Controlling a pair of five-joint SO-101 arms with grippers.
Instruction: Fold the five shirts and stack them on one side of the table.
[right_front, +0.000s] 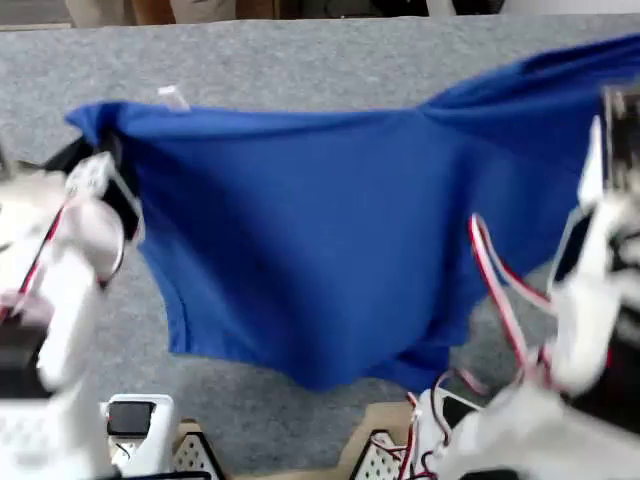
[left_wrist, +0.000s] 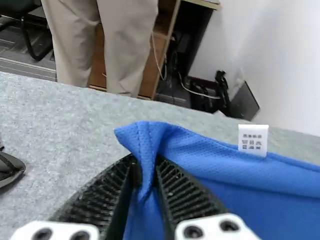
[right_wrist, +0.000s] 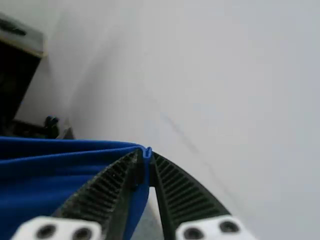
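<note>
Holds the blue shirt (right_front: 330, 230) stretched left to right above the bench (right_front: 300, 60), with the left gripper (left_wrist: 145, 180) clenched on a bunched corner and the right gripper (right_wrist: 142, 170) clenched on a thin edge. Risks slipping loose at the right under tension, judging by so little pinched cloth.

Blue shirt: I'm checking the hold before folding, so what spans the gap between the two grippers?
The blue shirt itself, hanging stretched between left gripper and right gripper above the grey table, in the high view.
</note>
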